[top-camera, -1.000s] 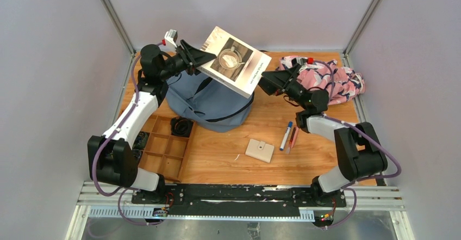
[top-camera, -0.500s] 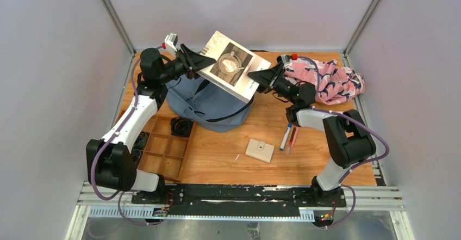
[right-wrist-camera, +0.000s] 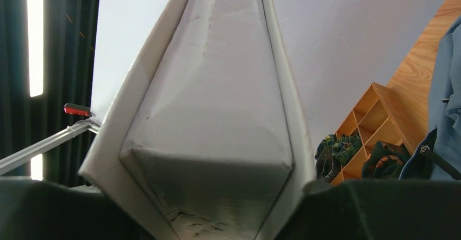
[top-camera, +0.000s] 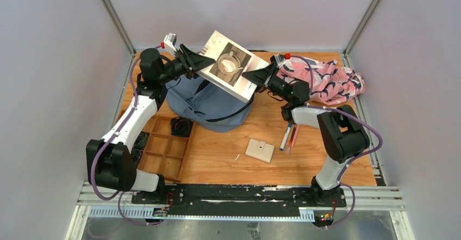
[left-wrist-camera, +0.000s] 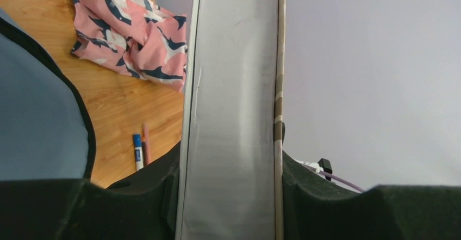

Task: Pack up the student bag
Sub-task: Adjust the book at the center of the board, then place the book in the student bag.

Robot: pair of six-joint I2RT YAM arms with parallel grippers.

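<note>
A thick book (top-camera: 231, 66) with a cup pictured on its cover hangs tilted in the air above the student bag (top-camera: 209, 106), a grey-blue backpack lying at the back left of the table. My left gripper (top-camera: 200, 63) is shut on the book's left edge. In the left wrist view the page block (left-wrist-camera: 231, 115) fills the gap between my left gripper's (left-wrist-camera: 228, 164) fingers. My right gripper (top-camera: 251, 77) is shut on the book's right corner. That corner (right-wrist-camera: 212, 115) sits wedged between my right gripper's (right-wrist-camera: 206, 196) jaws.
A pink, white and navy cloth (top-camera: 326, 79) lies at the back right. A blue marker (top-camera: 286, 136) and a pencil (top-camera: 293, 137) lie right of centre, with a beige case (top-camera: 260, 150) near the middle. A wooden divider tray (top-camera: 163, 147) stands at the left.
My right gripper moved left from beside the cloth to the book's corner and closed on it. My left gripper stayed at about the same height and kept its hold.
</note>
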